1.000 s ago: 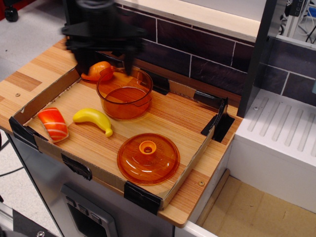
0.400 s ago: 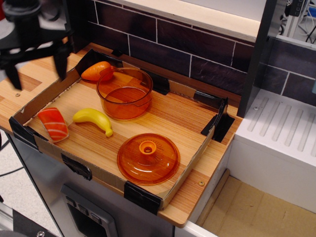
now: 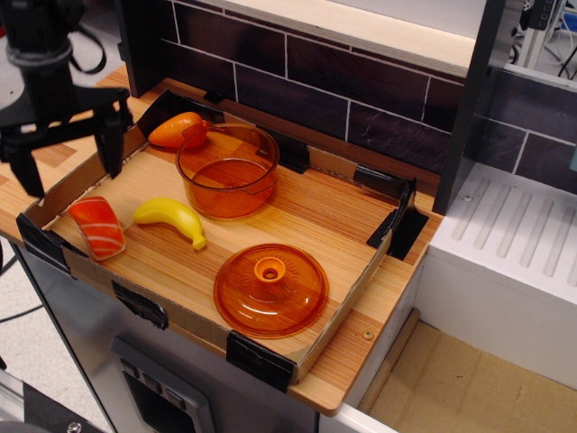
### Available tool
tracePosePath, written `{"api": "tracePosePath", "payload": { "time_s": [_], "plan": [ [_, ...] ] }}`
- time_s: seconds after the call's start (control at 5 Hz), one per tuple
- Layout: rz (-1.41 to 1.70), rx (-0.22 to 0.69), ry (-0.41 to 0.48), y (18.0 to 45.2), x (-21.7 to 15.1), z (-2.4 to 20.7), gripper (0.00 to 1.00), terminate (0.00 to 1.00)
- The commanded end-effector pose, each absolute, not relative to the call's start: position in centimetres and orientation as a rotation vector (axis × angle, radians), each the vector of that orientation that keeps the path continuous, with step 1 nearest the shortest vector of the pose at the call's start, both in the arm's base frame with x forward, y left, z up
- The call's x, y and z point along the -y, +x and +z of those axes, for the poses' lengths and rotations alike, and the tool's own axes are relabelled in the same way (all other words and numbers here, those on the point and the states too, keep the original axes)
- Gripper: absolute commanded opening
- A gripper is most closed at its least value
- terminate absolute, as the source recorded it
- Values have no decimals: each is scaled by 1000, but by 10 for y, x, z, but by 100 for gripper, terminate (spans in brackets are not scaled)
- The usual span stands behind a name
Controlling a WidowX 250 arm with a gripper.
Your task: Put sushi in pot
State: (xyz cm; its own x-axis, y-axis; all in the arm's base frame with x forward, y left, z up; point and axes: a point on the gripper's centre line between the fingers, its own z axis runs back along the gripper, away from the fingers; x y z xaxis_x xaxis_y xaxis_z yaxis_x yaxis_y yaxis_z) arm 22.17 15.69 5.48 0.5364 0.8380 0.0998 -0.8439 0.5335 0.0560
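Note:
The sushi (image 3: 96, 226), red-orange with pale stripes, lies at the front left corner of the cardboard tray (image 3: 347, 302). The translucent orange pot (image 3: 227, 170) stands upright and empty at the tray's back, to the right of the sushi. My black gripper (image 3: 69, 171) hangs open and empty above the tray's left wall, just above and behind the sushi, with its two fingers spread wide. It does not touch the sushi.
A yellow banana (image 3: 171, 219) lies between the sushi and the pot. An orange carrot-like toy (image 3: 174, 129) sits behind the pot at the back left corner. The orange lid with a knob (image 3: 270, 289) lies at the tray's front. A dark tiled wall stands behind.
My gripper has swung from above the pot's back left to the tray's left edge, then dropped lower toward the sushi. The objects have not moved.

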Motion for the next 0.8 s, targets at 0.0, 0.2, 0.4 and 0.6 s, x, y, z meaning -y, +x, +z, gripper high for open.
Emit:
{"api": "tracePosePath", "payload": {
  "time_s": [0.0, 0.2, 0.4, 0.6],
  "plan": [
    [978, 91, 110, 218, -153, 50, 100, 0],
    [994, 102, 108, 221, -151, 44, 100, 0],
    [996, 100, 136, 220, -152, 33, 100, 0],
    [991, 97, 145, 219, -153, 27, 100, 0]
  ]
}}
